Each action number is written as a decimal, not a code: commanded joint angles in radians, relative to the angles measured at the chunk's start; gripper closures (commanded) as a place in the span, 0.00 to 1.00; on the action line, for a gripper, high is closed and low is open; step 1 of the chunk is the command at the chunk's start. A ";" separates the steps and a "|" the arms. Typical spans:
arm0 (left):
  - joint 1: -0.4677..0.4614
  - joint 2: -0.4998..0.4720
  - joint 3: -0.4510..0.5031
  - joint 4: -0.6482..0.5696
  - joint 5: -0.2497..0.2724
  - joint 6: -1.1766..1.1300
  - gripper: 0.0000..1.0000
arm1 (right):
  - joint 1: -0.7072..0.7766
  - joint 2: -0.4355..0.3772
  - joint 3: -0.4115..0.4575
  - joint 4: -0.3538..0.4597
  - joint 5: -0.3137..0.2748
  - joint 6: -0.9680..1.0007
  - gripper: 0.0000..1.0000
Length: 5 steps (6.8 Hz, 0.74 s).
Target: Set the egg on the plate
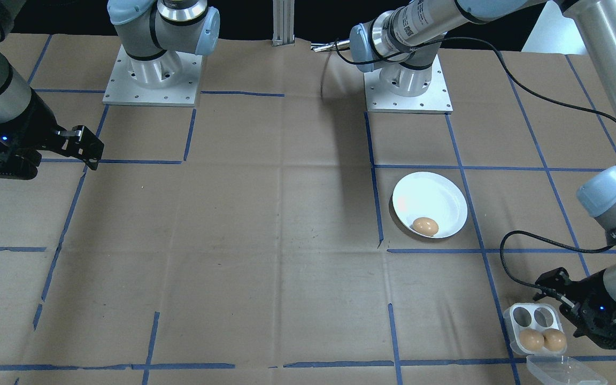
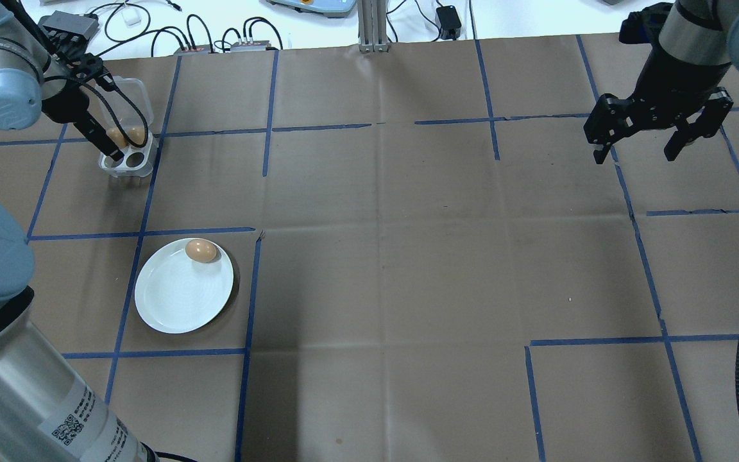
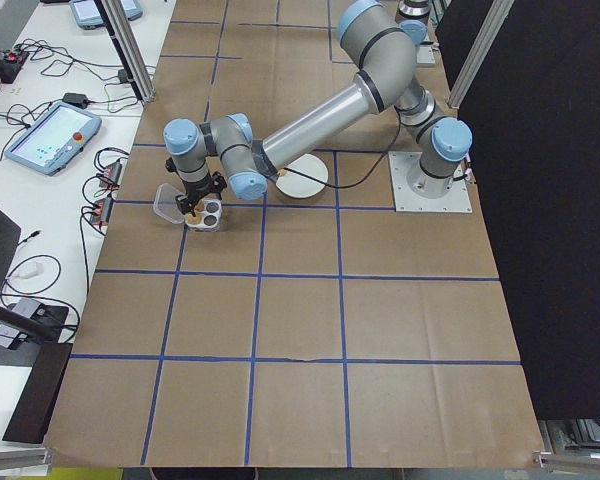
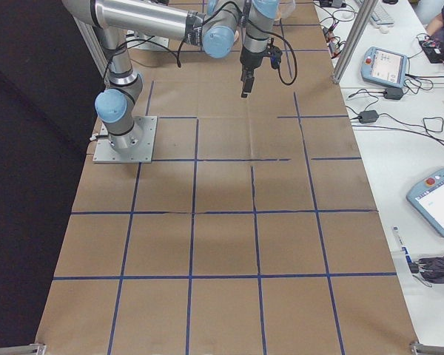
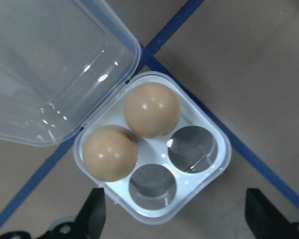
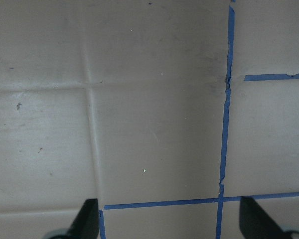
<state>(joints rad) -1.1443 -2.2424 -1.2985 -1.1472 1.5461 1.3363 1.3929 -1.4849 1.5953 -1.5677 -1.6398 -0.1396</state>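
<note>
The left gripper (image 5: 174,219), jaws wide and empty, hangs over the open egg tray (image 5: 152,149) at the table's far left corner. It should centre on the nearer egg (image 5: 109,153), descend straight and close gently. One egg (image 2: 201,250) already lies at the plate's (image 2: 177,301) far rim. The right gripper (image 2: 639,144) hangs open, well apart

Likely a robotics lab, taped paper-covered table (image 2: 408,256), teach pendants (image 4: 435,191), cabling (image 3: 50,70)
</note>
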 commanded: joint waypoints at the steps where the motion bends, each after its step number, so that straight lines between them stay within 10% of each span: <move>1: 0.009 -0.049 0.085 0.003 -0.001 0.099 0.02 | 0.000 0.000 0.000 0.000 0.000 0.000 0.00; 5: -0.003 -0.083 0.090 0.004 -0.015 0.179 0.02 | 0.000 0.000 0.000 0.000 0.000 0.000 0.00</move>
<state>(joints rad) -1.1468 -2.3198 -1.2101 -1.1430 1.5321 1.5072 1.3928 -1.4849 1.5953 -1.5677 -1.6398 -0.1396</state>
